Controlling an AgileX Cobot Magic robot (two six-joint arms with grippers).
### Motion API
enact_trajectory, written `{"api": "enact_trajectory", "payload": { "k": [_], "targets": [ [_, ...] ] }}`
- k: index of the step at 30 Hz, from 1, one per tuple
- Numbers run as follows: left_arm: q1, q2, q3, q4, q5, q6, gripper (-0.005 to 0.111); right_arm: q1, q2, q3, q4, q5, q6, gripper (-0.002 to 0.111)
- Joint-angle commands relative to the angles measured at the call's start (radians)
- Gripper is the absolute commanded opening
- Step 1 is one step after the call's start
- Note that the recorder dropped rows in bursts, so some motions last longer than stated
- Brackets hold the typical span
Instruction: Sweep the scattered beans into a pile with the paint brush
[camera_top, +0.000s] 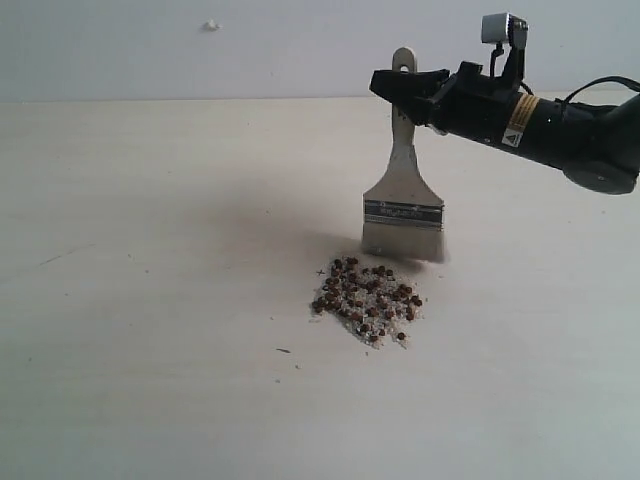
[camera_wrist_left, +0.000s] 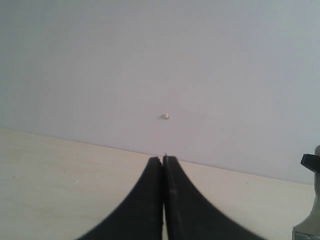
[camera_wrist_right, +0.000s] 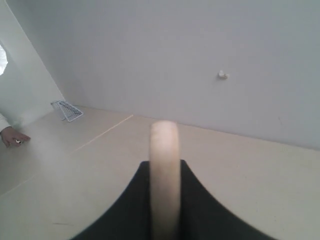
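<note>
The paint brush (camera_top: 403, 205) stands upright on the pale table (camera_top: 150, 300), its whitish bristles down at the far right edge of the beans (camera_top: 367, 298). The beans lie gathered in one small heap of dark reddish-brown beans mixed with whitish grains. My right gripper (camera_top: 405, 92) reaches in from the right and is shut on the top of the wooden handle. In the right wrist view the handle (camera_wrist_right: 164, 145) sits clamped between the black jaws of that gripper (camera_wrist_right: 164, 164). My left gripper (camera_wrist_left: 163, 159) is shut on nothing and faces the wall, away from the heap.
A small white bump (camera_top: 211, 25) sticks out of the back wall. A few dark specks (camera_top: 283, 350) lie on the table left of the heap. Far off, the right wrist view shows a wire rack (camera_wrist_right: 66, 110) and a person's hand (camera_wrist_right: 12, 136).
</note>
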Motion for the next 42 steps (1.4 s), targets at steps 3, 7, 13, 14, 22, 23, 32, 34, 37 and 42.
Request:
{"api": "enact_trajectory", "payload": {
  "k": [3, 7, 13, 14, 22, 23, 32, 34, 37, 42],
  "targets": [
    [-0.007, -0.005, 0.004, -0.008, -0.005, 0.003, 0.0, 0.0, -0.046, -0.004, -0.071, -0.008, -0.009, 0.0],
    [-0.007, -0.005, 0.004, -0.008, -0.005, 0.003, 0.0, 0.0, -0.046, 0.003, -0.126, -0.008, -0.009, 0.0],
    [-0.007, -0.005, 0.004, -0.008, -0.005, 0.003, 0.0, 0.0, -0.091, 0.069, -0.033, -0.008, -0.058, 0.0],
    [-0.007, -0.005, 0.004, -0.008, -0.005, 0.003, 0.0, 0.0, -0.096, 0.073, -0.028, -0.008, -0.06, 0.0],
    [-0.007, -0.005, 0.004, -0.008, -0.005, 0.003, 0.0, -0.011, -0.165, 0.093, -0.057, -0.008, -0.061, 0.0],
    [-0.007, -0.005, 0.004, -0.008, -0.005, 0.003, 0.0, -0.011, -0.176, 0.1, -0.057, -0.008, -0.068, 0.0],
    [-0.007, -0.005, 0.004, -0.008, -0.005, 0.003, 0.0, -0.011, -0.26, 0.283, 0.215, -0.008, -0.258, 0.0],
    [-0.007, -0.005, 0.004, -0.008, -0.005, 0.003, 0.0, -0.011, -0.282, 0.323, 0.241, -0.008, -0.299, 0.0],
    [-0.007, -0.005, 0.004, -0.008, -0.005, 0.003, 0.0, -0.011, -0.314, 0.37, 0.245, -0.008, -0.334, 0.0],
    [-0.007, -0.005, 0.004, -0.008, -0.005, 0.003, 0.0, -0.009, -0.333, 0.413, 0.212, -0.008, -0.334, 0.0]
  ]
}}
